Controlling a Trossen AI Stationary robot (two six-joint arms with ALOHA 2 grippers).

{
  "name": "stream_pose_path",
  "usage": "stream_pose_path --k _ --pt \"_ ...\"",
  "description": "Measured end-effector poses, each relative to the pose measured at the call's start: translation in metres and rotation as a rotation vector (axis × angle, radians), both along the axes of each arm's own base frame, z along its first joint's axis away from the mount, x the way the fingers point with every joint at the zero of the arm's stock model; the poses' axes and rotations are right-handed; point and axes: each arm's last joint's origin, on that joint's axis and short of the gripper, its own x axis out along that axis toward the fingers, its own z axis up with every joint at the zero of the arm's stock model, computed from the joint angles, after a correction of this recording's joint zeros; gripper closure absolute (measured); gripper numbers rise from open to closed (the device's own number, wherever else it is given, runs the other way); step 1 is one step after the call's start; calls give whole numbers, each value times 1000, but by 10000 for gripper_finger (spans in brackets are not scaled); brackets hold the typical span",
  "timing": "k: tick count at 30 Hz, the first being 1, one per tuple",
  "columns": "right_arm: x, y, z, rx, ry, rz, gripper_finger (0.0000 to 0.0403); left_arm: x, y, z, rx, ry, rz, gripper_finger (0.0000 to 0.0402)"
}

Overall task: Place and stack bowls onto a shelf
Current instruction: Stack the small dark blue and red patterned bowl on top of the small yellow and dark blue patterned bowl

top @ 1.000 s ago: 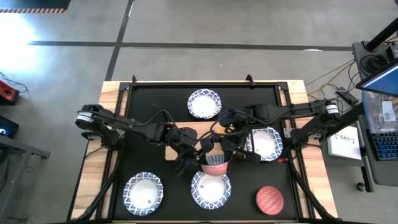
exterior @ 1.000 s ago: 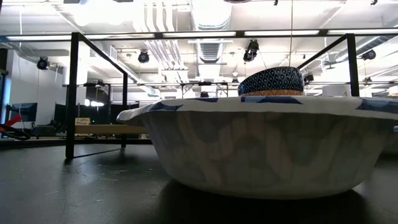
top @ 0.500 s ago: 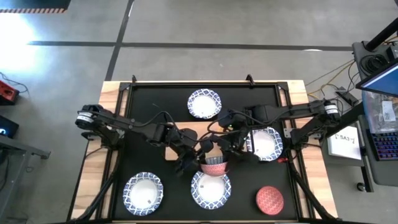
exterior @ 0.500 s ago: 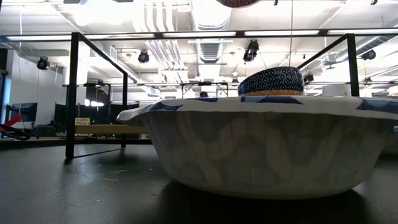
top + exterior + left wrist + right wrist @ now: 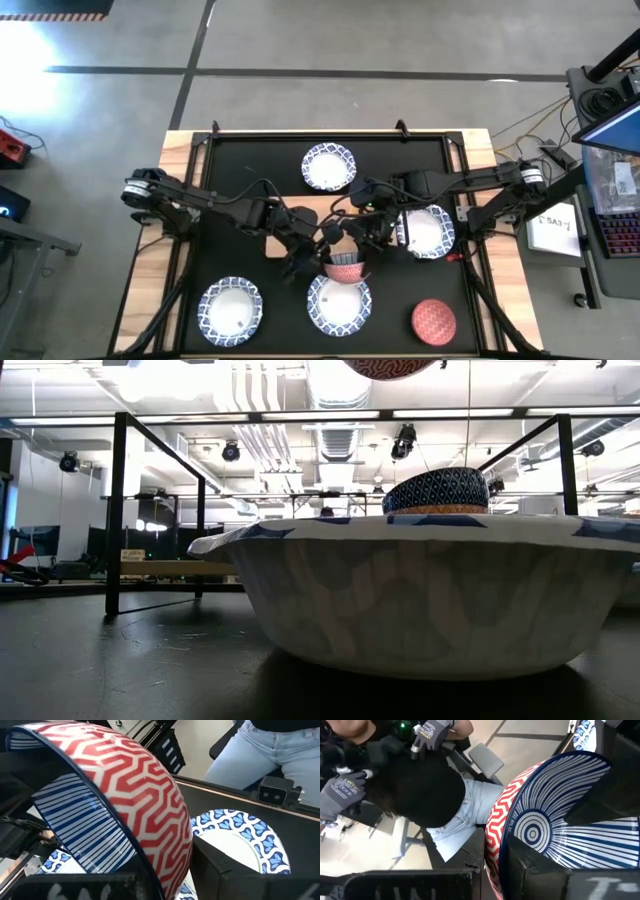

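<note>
- Both arms meet at bench centre, left fingers (image 5: 322, 243) and right fingers (image 5: 368, 240) each clamped on the rim of a red zigzag bowl (image 5: 345, 266), held aloft
- Next, likely: carry it toward the shelf (image 5: 272, 243) at bench centre, partly hidden under the arms

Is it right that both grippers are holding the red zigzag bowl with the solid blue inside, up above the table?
Not quite. The left gripper and right gripper do grip the red zigzag bowl together above the table, but its inside is not solid blue: the right wrist view shows blue stripes on white with a ringed centre.
</note>
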Motion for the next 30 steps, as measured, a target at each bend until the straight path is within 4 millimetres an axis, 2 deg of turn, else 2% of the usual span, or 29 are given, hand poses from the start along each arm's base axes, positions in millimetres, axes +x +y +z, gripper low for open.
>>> stream_pose_path --k 11,17,30 --pt "1 -1 0 15 70 -60 374 -1 1 9 70 52 64 337" --pt "0 -1 0 19 96 -78 374 -2 3 20 125 75 97 317" --pt "1 -3 -1 -11 83 -104 374 -7 7 21 163 184 199 301"
